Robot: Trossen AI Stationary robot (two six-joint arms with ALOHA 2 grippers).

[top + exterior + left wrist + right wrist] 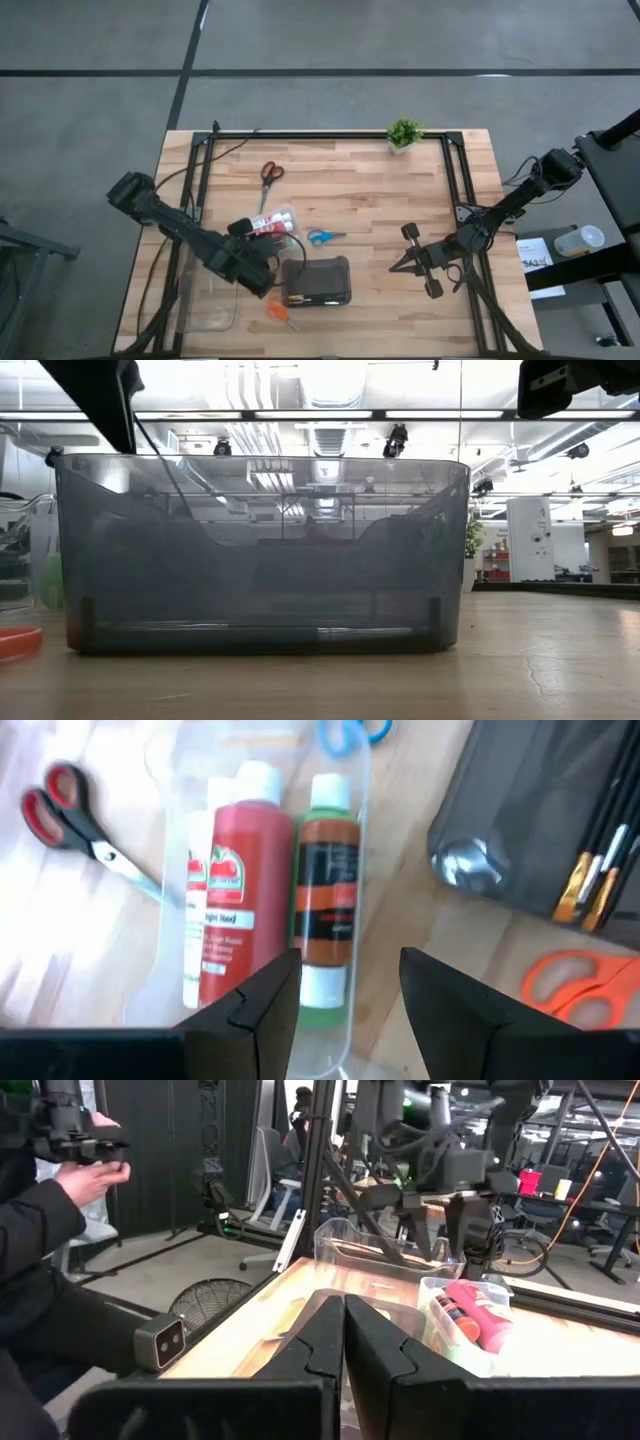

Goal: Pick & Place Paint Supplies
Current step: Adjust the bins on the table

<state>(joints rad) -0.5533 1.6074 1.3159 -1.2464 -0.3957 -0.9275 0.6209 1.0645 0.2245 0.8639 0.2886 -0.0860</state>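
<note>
The high view is showing the wooden table [380, 200] with both dark arms reaching in over it. The left arm is stretching from the left edge toward the near middle, and the left gripper [348, 1000] is hanging over a small clear box [272, 223] that is holding the paint tubes. Its fingers are standing apart, released, with nothing between them. The right arm is waiting over the right side of the table, and the right gripper [344, 1342] is clenched shut on nothing.

Just right of the left arm's wrist, the dark grey case [318, 282] is sitting near the front edge with thin brushes [598, 860] lying inside it. A larger clear box [212, 300] is lying at the near left.

In the left wrist view, the red tube [240, 895] and the green tube [325, 900] are lying side by side in the small box, with a white tube [196, 910] beside the red one. Their long axes are running straight away from the fingers, and the green tube is lying almost in line with the gap, so the left arm looks far better placed for the next grasp.

The red scissors [269, 174] are lying far left, the blue scissors [320, 237] are resting right of the tube box, and the orange scissors [277, 313] are lying near the front edge.
</note>
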